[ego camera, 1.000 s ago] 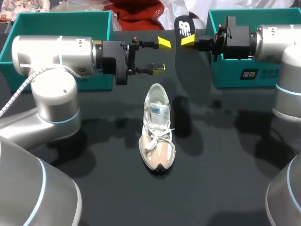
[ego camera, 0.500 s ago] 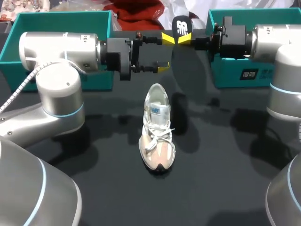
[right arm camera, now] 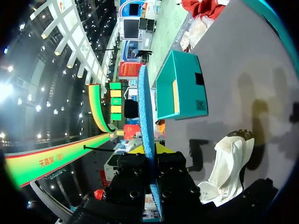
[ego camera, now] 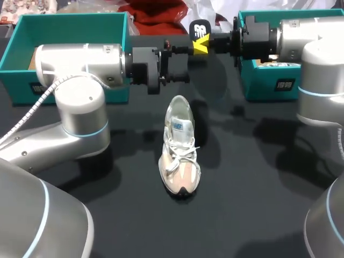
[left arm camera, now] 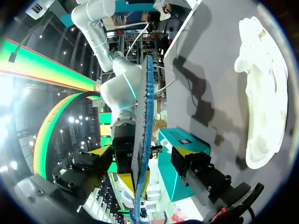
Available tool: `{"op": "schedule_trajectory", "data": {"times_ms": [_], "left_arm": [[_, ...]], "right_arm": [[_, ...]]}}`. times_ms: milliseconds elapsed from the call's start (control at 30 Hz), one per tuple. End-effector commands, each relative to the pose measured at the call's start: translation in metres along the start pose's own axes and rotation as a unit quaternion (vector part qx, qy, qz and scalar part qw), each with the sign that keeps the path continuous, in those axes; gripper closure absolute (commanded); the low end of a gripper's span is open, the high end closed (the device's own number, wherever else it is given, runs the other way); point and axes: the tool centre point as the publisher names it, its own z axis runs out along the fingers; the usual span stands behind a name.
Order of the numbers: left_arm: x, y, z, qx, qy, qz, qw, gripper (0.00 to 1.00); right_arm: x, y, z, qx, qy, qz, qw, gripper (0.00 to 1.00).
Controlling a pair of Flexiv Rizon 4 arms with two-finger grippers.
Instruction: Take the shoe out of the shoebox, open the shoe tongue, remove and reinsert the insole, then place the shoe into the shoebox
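Here right pincer (ego camera: 205, 44) clamps insole (ego camera: 199, 28) — left pincer (ego camera: 190, 63) spread around it.

The shoe (ego camera: 181, 145) sits on the table (ego camera: 258, 204), insole (ego camera: 199, 29) behind it between left box (ego camera: 70, 24) and right box (ego camera: 269, 86).

Mid-table shoe (ego camera: 180, 150), room either side, shoebox (ego camera: 260, 88) rear right

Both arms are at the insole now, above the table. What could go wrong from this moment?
1. The right gripper holds the insole by one end only, while the left gripper is open around it. If the right one lets go before the left one shuts, the insole may fall.
2. The fingers of both grippers crowd the same small area, so they could hit each other or bend the insole.
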Motion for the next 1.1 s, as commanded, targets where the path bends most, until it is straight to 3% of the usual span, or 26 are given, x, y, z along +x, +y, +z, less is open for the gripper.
{"op": "schedule_trajectory", "data": {"times_ms": [33,133,333,500,600,633,1067,1100], "left_arm": [[0.003,0.005,0.006,-0.003,0.002,-0.002,1.000,0.43],[0.003,0.008,0.006,-0.006,0.002,-0.004,1.000,0.50],[0.003,0.012,0.009,-0.009,0.007,-0.006,1.000,0.52],[0.004,0.015,0.014,-0.007,0.007,-0.009,1.000,0.62],[0.005,0.016,0.016,-0.006,0.009,-0.011,1.000,0.80],[0.005,0.017,0.016,-0.005,0.009,-0.012,1.000,1.00],[0.007,0.015,0.021,-0.003,0.014,-0.015,1.000,1.00],[0.007,0.015,0.021,-0.003,0.015,-0.016,1.000,1.00]], "right_arm": [[-0.006,0.001,0.002,0.001,0.010,0.003,1.000,1.00],[-0.008,0.002,0.003,0.003,0.017,0.009,1.000,1.00],[-0.011,0.001,0.003,0.007,0.020,0.017,1.000,1.00],[-0.012,0.001,0.001,0.006,0.022,0.022,1.000,1.00],[-0.013,0.001,0.000,0.005,0.023,0.023,0.999,1.00],[-0.013,0.001,0.000,0.005,0.024,0.023,0.999,1.00],[-0.014,-0.001,-0.003,-0.002,0.032,0.027,0.999,1.00],[-0.014,-0.002,-0.003,-0.004,0.034,0.026,0.999,0.91]]}}
